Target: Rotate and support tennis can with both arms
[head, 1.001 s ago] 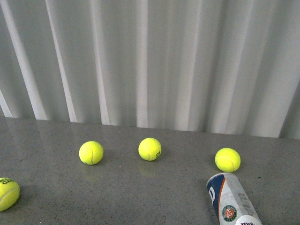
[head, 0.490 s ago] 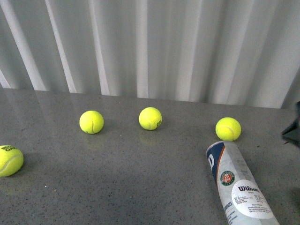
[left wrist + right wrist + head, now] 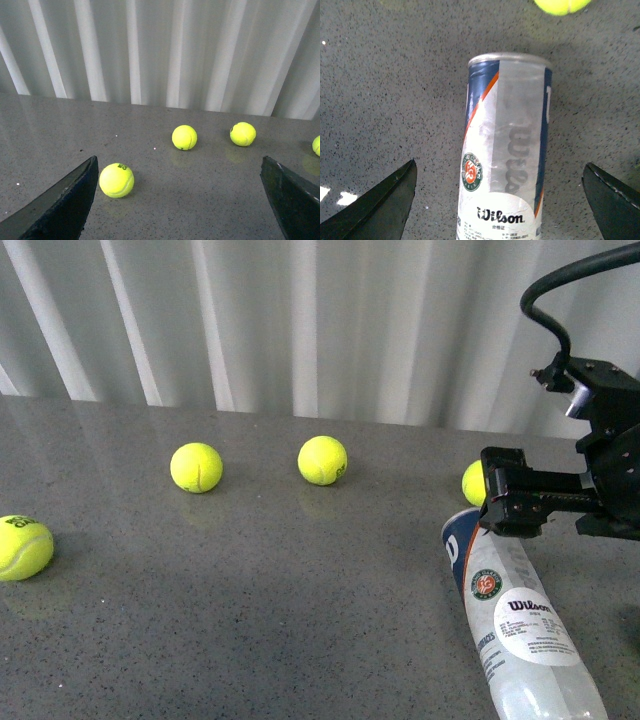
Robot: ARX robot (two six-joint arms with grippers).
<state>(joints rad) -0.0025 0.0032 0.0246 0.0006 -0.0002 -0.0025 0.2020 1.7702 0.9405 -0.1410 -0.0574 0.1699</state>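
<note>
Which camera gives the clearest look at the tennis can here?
Right wrist view: the tennis can sits centred and close, label and emblem readable. Front view shows it lying at lower right, the right claw overlapping its far end. Left wrist view misses it entirely.

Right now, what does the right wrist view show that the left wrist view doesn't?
Only the right wrist view: the tennis can lying on its side, framed by the open right gripper and untouched, with one ball past its end.
Only the left wrist view: three whole balls, a sliver of a fourth at the edge, and the pleated white backdrop, seen past the left gripper.
Both: the grey speckled table, and a gripper wide open with nothing held.
</note>
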